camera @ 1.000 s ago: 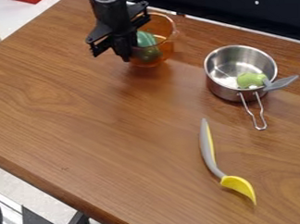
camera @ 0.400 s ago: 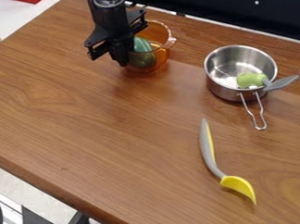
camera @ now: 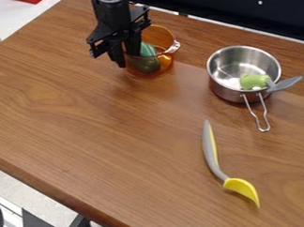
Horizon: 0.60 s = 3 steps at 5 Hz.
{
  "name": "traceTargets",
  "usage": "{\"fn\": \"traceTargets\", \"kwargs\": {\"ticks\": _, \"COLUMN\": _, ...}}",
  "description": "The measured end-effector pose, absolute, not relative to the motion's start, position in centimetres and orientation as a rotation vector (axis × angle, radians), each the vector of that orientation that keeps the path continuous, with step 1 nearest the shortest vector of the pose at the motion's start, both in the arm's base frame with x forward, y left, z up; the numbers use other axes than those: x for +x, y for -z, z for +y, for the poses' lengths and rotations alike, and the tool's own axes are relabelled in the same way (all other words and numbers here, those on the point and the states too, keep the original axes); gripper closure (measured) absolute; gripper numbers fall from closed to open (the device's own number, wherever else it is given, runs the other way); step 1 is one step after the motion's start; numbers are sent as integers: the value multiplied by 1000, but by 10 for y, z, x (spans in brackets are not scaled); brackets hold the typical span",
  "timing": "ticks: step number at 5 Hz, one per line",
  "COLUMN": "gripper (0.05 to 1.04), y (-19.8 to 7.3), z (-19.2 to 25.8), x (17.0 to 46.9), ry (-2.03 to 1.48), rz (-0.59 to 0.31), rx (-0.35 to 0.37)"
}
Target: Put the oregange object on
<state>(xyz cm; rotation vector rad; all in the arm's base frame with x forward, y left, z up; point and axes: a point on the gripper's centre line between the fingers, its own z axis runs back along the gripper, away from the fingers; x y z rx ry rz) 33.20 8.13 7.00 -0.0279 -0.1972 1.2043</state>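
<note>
Orange and see-through, the bowl (camera: 165, 61) is placed upright on the tabletop (camera: 117, 126), to the upper left of the metal pot (camera: 226, 90), with a green object (camera: 146, 64) held inside. By the bowl's left side the hand (camera: 128, 59) is seen partly open, its fingers clearly parted; whether the wall is touched between them cannot be told. That placing is probably meant for the wall to be pinched or freed without the contents being disturbed. The clear side handle (camera: 175, 46) is pointed rightward; no long axis is given by the round rim.
</note>
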Motion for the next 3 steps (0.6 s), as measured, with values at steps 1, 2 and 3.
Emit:
{"fn": "traceTargets", "kwargs": {"ticks": 1, "gripper": 323, "y": -71, "z": 81, "x": 331, "ry": -1208, "rz": -182, "rx": -26}}
{"fn": "traceTargets", "kwargs": {"ticks": 2, "gripper": 100, "y": -77, "z": 77, "x": 327, "ry": -1189, "rz": -170, "rx": -39}}
{"fn": "traceTargets", "kwargs": {"ticks": 3, "gripper": 85, "y": -95, "z": 69, "x": 317, "ry": -1109, "rz": -189, "rx": -71}}
